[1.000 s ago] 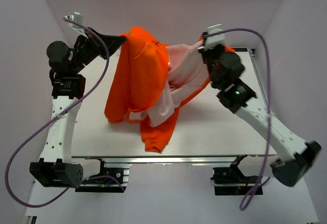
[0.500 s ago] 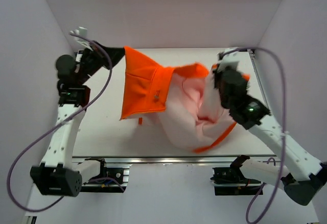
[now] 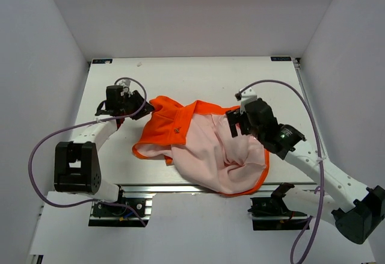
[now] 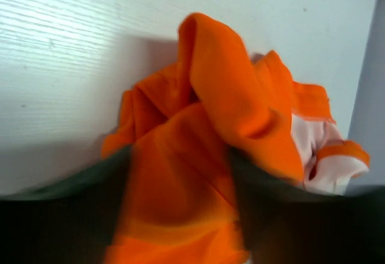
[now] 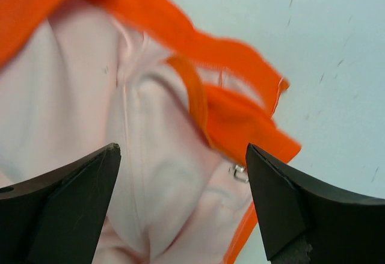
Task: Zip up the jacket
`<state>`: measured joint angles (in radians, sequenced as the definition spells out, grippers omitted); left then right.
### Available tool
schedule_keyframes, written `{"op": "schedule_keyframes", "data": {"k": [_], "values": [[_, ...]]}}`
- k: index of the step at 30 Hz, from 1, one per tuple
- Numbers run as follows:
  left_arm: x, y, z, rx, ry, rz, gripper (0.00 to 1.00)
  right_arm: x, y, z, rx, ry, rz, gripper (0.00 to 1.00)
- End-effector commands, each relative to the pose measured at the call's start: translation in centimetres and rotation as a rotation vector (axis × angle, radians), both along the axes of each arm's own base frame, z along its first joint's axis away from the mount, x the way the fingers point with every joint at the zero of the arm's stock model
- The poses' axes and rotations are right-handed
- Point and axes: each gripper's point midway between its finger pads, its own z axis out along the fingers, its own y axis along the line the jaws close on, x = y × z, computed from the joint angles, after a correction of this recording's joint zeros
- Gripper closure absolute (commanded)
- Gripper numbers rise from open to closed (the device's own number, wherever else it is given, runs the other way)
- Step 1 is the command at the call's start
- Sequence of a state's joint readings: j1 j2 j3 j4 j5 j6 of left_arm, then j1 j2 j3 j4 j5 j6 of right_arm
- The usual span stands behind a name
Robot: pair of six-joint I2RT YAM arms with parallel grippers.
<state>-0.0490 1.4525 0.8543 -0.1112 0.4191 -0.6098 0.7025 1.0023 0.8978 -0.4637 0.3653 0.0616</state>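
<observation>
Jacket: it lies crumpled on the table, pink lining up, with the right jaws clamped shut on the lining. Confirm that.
One point is wrong: the right jaws are not clamped on the lining. The right wrist view shows them wide open above it, gripping nothing. Otherwise correct: the jacket lies crumpled on the table, pink lining up.
</observation>
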Motion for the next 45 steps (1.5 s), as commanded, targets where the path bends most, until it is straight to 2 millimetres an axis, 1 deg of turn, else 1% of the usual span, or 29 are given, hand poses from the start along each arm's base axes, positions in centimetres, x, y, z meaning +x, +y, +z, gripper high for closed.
{"op": "schedule_keyframes", "data": {"k": [1, 3, 4, 6, 7, 9, 13, 14, 15, 16, 17, 18, 19, 21, 22, 24, 25, 27, 28, 31, 34, 35, 36, 37, 38, 41, 42, 44, 45], "values": [[-0.1, 1.8, -0.9, 0.122, 0.084, 0.032, 0.04, 3.7, 1.5, 5.8, 0.076, -0.169, -0.004, 0.11], [0.6, 1.8, 0.5, 0.139, 0.068, 0.036, 0.02, 5.2, 1.6, 6.1, 0.056, -0.168, 0.009, 0.11], [0.3, 1.8, 0.6, 0.154, 0.084, 0.035, 0.02, 6.0, 2.6, 5.6, 0.051, -0.127, 0.035, 0.11], [0.9, 1.6, 3.3, 0.201, 0.024, 0.045, 0.02, 7.3, 2.3, 4.1, 0.043, -0.055, 0.005, 0.11], [0.6, 1.8, 3.8, 0.232, 0.029, 0.055, 0.02, 7.4, 2.5, 1.5, 0.008, 0.037, 0.01, 0.11], [1.0, 2.6, 6.6, 0.308, -0.024, 0.129, 0.02, 7.8, 2.7, -1.3, -0.012, 0.124, -0.001, 0.11], [-0.1, 3.7, 8.9, 0.393, -0.018, 0.195, 0.02, 6.2, 4.0, -6.3, -0.014, 0.269, 0.072, 0.18], [-0.1, 3.6, 9.2, 0.394, -0.028, 0.192, 0.02, 5.8, 3.9, -7.1, -0.022, 0.302, 0.074, 0.25], [-0.2, 3.4, 9.9, 0.389, -0.05, 0.188, 0.02, 5.3, 3.9, -7.7, -0.02, 0.331, 0.076, 0.48], [-0.2, 3.2, 10.1, 0.386, -0.057, 0.184, 0.02, 4.9, 4.1, -7.9, -0.005, 0.351, 0.077, 0.64], [-0.3, 3.1, 10.3, 0.381, -0.063, 0.178, 0.02, 4.2, 3.8, -7.9, 0.003, 0.372, 0.063, 0.89], [-0.3, 2.8, 10.5, 0.373, -0.072, 0.169, 0.02, 3.2, 3.8, -7.4, 0.038, 0.372, 0.064, 0.98], [-0.4, 2.4, 10.5, 0.367, -0.076, 0.158, 0.02, 1.7, 5.0, -7.1, 0.092, 0.395, 0.115, 1.0], [-0.4, 1.6, 10.7, 0.351, -0.092, 0.125, 0.02, -1.0, 5.6, -6.5, 0.18, 0.362, 0.173, 1.0], [-0.5, 0.9, 10.7, 0.347, -0.1, 0.101, 0.02, -3.4, 7.1, -6.2, 0.244, 0.404, 0.271, 1.0], [-0.6, -0.2, 10.6, 0.341, -0.112, 0.062, 0.02, -7.1, 8.2, -6.0, 0.314, 0.448, 0.377, 1.0], [-0.8, -1.0, 10.5, 0.341, -0.112, 0.039, 0.02, -10.9, 8.8, -7.8, 0.323, 0.555, 0.451, 1.0], [-1.0, -1.8, 10.1, 0.356, -0.115, 0.004, 0.02, -14.2, 8.7, -9.8, 0.302, 0.634, 0.47, 0.98], [-1.2, -2.5, 9.8, 0.363, -0.113, -0.024, 0.02, -17.1, 8.2, -12.3, 0.247, 0.703, 0.498, 0.95], [-2.2, -4.2, 8.7, 0.394, -0.1, -0.129, 0.02, -19.4, 7.4, -14.5, 0.215, 0.779, 0.45, 0.73], [-2.8, -5.2, 7.5, 0.466, -0.082, -0.219, 0.02, -18.8, 7.6, -12.9, 0.238, 0.722, 0.461, 0.36], [-2.8, -5.6, 6.9, 0.488, -0.071, -0.252, 0.02, -17.9, 8.5, -10.8, 0.267, 0.661, 0.481, 0.18], [-2.5, -5.9, 7.3, 0.523, -0.102, -0.295, 0.02, -17.3, 8.9, -8.8, 0.29, 0.587, 0.521, 0.11], [-2.4, -6.6, 7.4, 0.539, -0.123, -0.334, 0.02, -16.8, 9.2, -7.2, 0.31, 0.54, 0.538, 0.1], [-2.1, -7.2, 6.9, 0.557, -0.124, -0.374, 0.02, -16.3, 9.7, -4.0, 0.357, 0.462, 0.563, 0.11], [-1.3, -9.0, 8.2, 0.653, -0.21, -0.498, 0.02, -14.7, 9.1, -0.3, 0.365, 0.34, 0.529, 0.11], [-0.7, -9.4, 7.6, 0.708, -0.238, -0.563, 0.02, -13.0, 8.5, 1.5, 0.354, 0.26, 0.455, 0.11], [-0.4, -10.8, 8.2, 0.712, -0.296, -0.666, 0.02, -11.0, 6.8, 2.4, 0.33, 0.211, 0.304, 0.11], [-0.7, -11.8, 8.1, 0.701, -0.34, -0.772, 0.02, -9.4, 5.0, 2.5, 0.274, 0.178, 0.181, 0.11]]}}
